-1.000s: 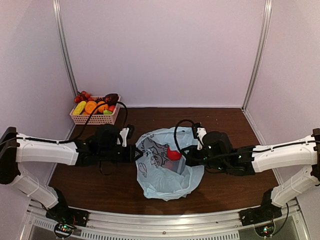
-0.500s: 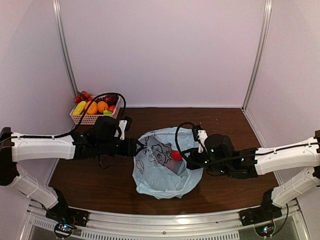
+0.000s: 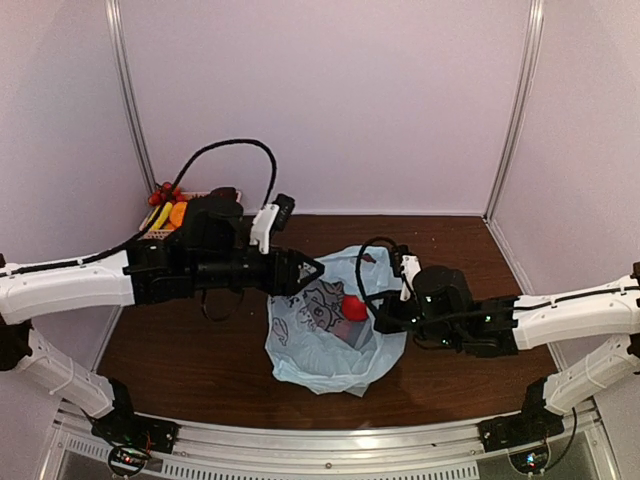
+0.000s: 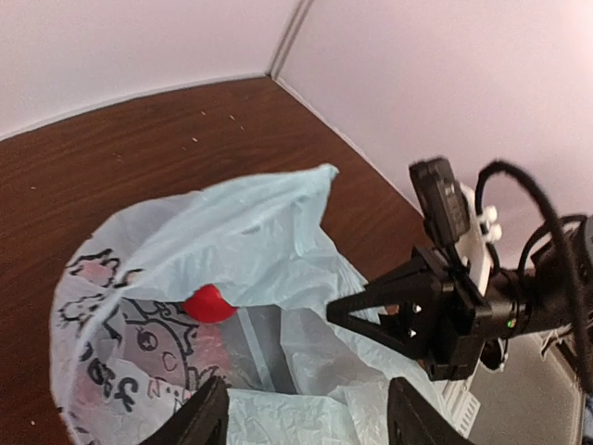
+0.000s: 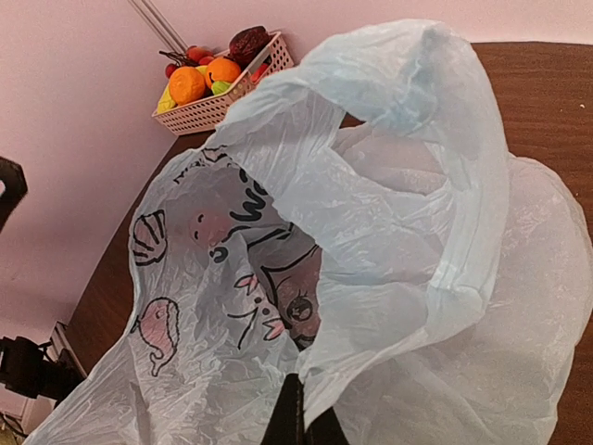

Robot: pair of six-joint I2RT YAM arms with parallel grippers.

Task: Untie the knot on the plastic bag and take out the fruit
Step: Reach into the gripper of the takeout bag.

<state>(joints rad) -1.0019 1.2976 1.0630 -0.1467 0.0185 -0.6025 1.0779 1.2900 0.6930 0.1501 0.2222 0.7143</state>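
Note:
The plastic bag (image 3: 322, 345) lies open on the brown table, light blue with a cartoon print. A red fruit (image 3: 353, 307) shows inside its mouth, also visible as the red fruit (image 4: 210, 303) in the left wrist view. My left gripper (image 3: 312, 270) hovers open above the bag's left rim, its fingertips (image 4: 208, 417) spread over the plastic bag (image 4: 232, 232) and holding nothing. My right gripper (image 3: 380, 321) is shut on the bag's right rim; in its own view the right gripper (image 5: 295, 417) pinches the thin plastic bag (image 5: 389, 213). The knot is out of view.
A pink lattice basket (image 5: 215, 108) with several fruits, an orange fruit (image 5: 186, 83) among them, stands at the back left corner, partly behind my left arm as the basket (image 3: 152, 220). White walls close the table on three sides.
My left gripper let go of the bag's left edge, opened, rose and moved right over the bag's mouth. The bag slumped a little. The right gripper kept its hold.

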